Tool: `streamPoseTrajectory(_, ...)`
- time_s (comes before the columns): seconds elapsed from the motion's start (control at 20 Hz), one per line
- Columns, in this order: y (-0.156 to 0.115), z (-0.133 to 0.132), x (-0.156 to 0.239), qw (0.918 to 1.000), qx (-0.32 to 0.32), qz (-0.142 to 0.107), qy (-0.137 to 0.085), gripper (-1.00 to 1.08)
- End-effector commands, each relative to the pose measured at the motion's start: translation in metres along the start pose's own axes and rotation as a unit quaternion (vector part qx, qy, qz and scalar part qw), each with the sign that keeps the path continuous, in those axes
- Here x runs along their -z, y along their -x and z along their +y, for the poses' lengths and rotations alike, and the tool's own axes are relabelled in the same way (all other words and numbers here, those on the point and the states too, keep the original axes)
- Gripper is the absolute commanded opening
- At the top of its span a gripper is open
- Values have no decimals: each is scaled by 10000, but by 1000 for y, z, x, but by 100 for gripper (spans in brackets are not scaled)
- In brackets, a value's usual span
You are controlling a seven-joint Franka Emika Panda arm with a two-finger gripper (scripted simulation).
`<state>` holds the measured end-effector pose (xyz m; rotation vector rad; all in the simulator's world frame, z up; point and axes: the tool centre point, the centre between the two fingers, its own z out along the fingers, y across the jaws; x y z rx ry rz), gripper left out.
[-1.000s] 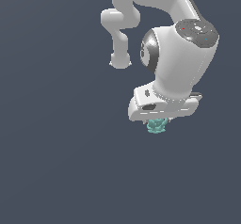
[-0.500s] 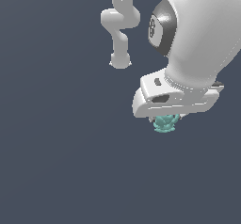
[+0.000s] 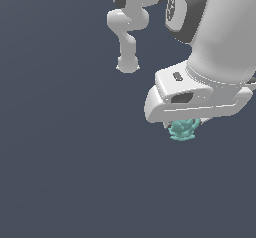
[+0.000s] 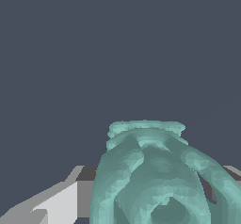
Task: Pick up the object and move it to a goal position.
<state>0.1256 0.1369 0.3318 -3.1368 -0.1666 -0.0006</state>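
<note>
The object is a small teal-green knobbly blob hanging just under the white hand of the arm in the exterior view. My gripper is shut on it; the hand hides most of both fingers. In the wrist view the object fills the near part of the frame, lumpy and ribbed. A light grey finger shows at one side of it and a sliver of the other finger at the other side. The object is clear of the dark surface.
The white arm with its dark joint cap takes up the upper part of the exterior view's right. A plain dark blue-grey ground lies all around, and no goal marker shows.
The arm with the object has come nearer to the exterior camera and looks larger. The object has shifted towards the exterior view's right and stays held.
</note>
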Motion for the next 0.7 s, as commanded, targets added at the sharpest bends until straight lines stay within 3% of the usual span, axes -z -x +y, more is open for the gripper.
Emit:
streamPoseTrajectory(0.0,-3,0,5,10000,0,-2,0,-100)
streamPoseTrajectory(0.65,-8,-1,15,10000,0,-2,0,-100)
